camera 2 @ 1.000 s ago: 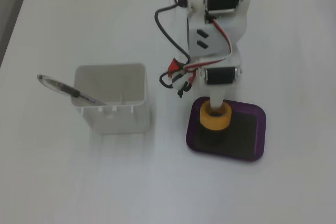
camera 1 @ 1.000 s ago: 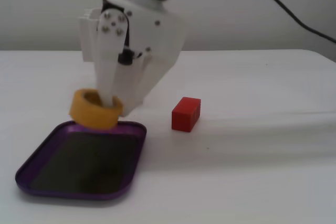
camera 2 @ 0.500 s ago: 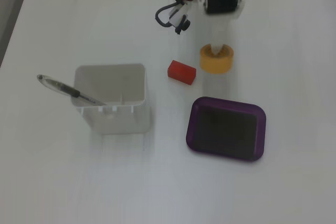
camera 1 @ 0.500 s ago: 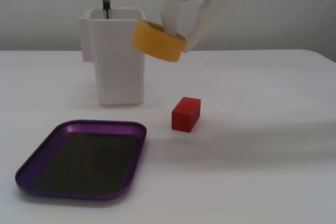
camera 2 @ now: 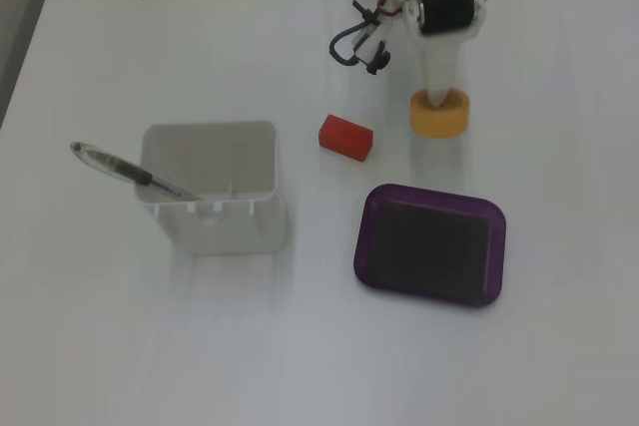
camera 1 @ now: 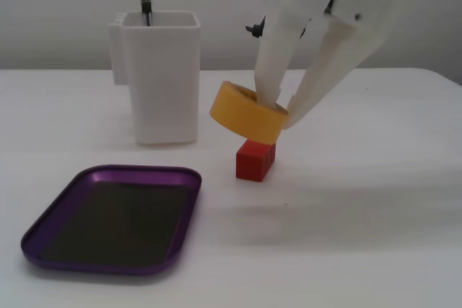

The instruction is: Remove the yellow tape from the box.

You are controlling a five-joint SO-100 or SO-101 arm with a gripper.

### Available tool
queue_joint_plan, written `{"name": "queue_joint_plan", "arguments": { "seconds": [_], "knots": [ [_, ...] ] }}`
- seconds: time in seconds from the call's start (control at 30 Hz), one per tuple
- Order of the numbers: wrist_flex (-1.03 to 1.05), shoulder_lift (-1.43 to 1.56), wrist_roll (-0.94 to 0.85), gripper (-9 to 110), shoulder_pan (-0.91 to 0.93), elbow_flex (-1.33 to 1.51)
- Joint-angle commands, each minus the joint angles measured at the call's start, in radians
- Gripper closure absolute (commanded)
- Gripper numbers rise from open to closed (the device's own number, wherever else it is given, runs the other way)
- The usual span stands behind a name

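Note:
The yellow tape (camera 1: 242, 112) is a thick yellow-orange roll, tilted and held off the table. My gripper (camera 1: 280, 112) is shut on it, with one white finger through the central hole and the other on the outer wall. In a fixed view from above, the tape (camera 2: 439, 121) sits under the gripper (camera 2: 436, 97), apart from the box and beyond its far edge. The box (camera 1: 108, 172) is a shallow purple tray with a dark floor; nothing lies in it in either fixed view (camera 2: 363, 246).
A small red block (camera 1: 254, 160) lies on the table near the tape; from above the block (camera 2: 345, 137) is left of the roll. A tall white square container (camera 1: 162, 84) holds a pen (camera 2: 130, 172). Arm cables (camera 2: 359, 37) hang near the gripper.

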Motion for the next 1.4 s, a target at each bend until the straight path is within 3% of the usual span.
{"name": "queue_joint_plan", "arguments": {
  "seconds": [0.0,0.43,1.13,1.37],
  "knots": [
    [-0.018,-0.015,0.005,102,-0.005,-0.006],
    [-0.146,-0.123,0.043,102,-0.009,0.092],
    [-0.130,-0.106,0.034,101,-0.110,0.143],
    [-0.072,-0.104,0.032,87,-0.110,0.137]
  ]
}}
